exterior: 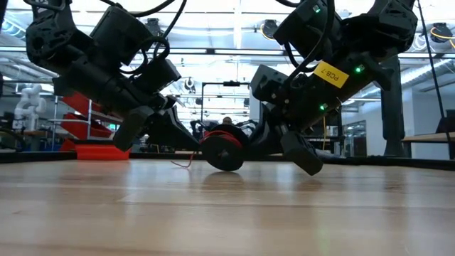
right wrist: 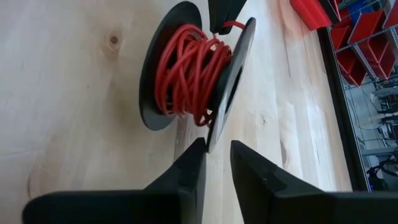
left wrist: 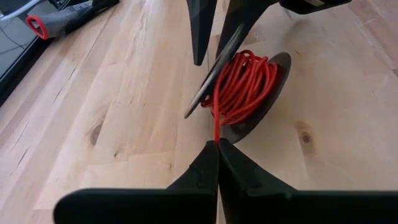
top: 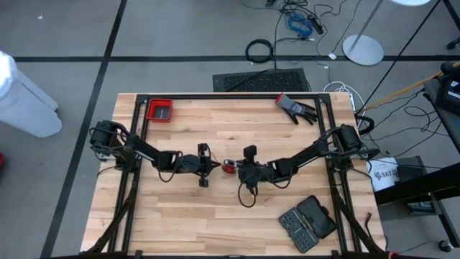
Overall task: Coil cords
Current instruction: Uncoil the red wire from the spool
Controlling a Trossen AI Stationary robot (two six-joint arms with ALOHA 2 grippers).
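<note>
A black spool [top: 228,167] with thin red cord [right wrist: 186,71] wound on it stands on its two round flanges at mid-table; the low view [exterior: 222,151] shows it on its rims. My left gripper [left wrist: 217,144] is just left of the spool, shut on a strand of the cord. My right gripper [right wrist: 217,155] is just right of the spool and open, with one flange's rim [right wrist: 214,134] between its fingers. A loose bit of cord [exterior: 186,163] trails near the table left of the spool. My left gripper pinches one strand of the red cord [left wrist: 216,132] at its fingertips, a short way from the spool. The fingers come slanting down from the table's left. The strand runs straight up to the wound cord [left wrist: 242,84]. My right gripper has the nearer flange's rim [right wrist: 210,144] between its open fingers, coming from the table's right. The rim lies against the inner side of the finger [right wrist: 194,163] on the cord side. The other finger [right wrist: 249,165] stands apart from it. The spool rests on the table.
A red tray [top: 159,110] sits at the far left, a black and red glove [top: 296,108] at the far right, and a black bit case [top: 307,221] at the near right. The black frame rails [top: 136,144] run along the table's sides.
</note>
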